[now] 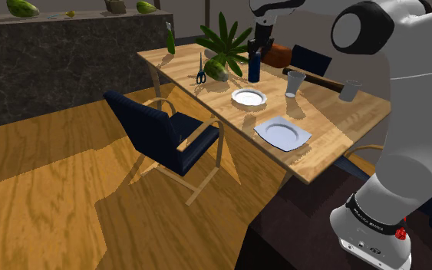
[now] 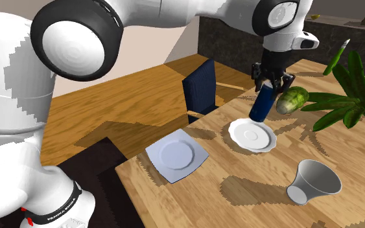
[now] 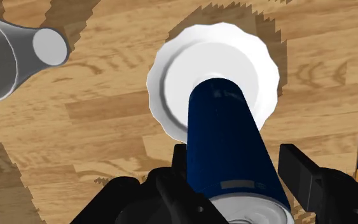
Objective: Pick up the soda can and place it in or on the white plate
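Observation:
My gripper (image 1: 258,51) is shut on a dark blue soda can (image 1: 254,69), which hangs tilted and lifted off the wooden table (image 1: 337,134). In the second exterior view the can (image 2: 262,102) hangs from the gripper (image 2: 270,83) just above the far rim of a round white plate (image 2: 252,135) with a scalloped edge. In the wrist view the black fingers (image 3: 300,168) clasp the can (image 3: 228,146) on both sides. The round plate (image 3: 171,76) lies on the table right beyond the can's far end.
A square white plate (image 2: 176,155) lies nearer the stand. A grey cup (image 2: 314,182) stands upright by the round plate. A green vegetable (image 2: 294,99), a leafy plant (image 1: 225,38) and scissors (image 1: 201,73) sit behind the can. A blue chair (image 1: 164,134) stands beside the table.

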